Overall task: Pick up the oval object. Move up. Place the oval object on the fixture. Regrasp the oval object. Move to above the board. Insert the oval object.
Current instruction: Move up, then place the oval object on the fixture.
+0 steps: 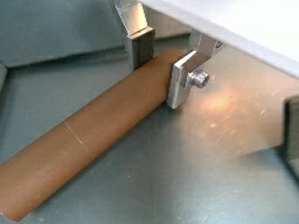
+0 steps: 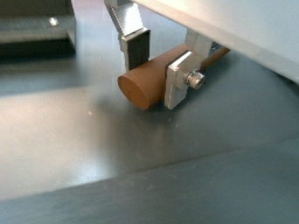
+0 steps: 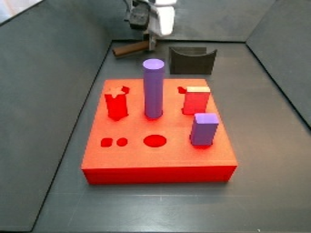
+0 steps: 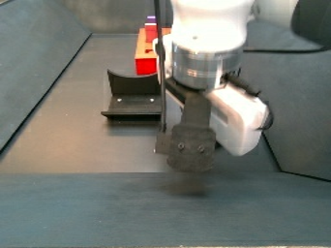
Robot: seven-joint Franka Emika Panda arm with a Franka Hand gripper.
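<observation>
The oval object is a slim brown rod lying flat on the grey floor, its rounded end showing in a wrist view. My gripper straddles it near that end, shut on the rod with a dark pad against one side and a silver finger plate against the other. In a side view the gripper is low at the far end of the floor, with the rod under it. The fixture stands just beside it. The red board lies nearer the camera.
On the board stand a tall purple cylinder, a short purple block and red pegs. Grey walls close in the floor. In a side view the fixture sits between the gripper and the board.
</observation>
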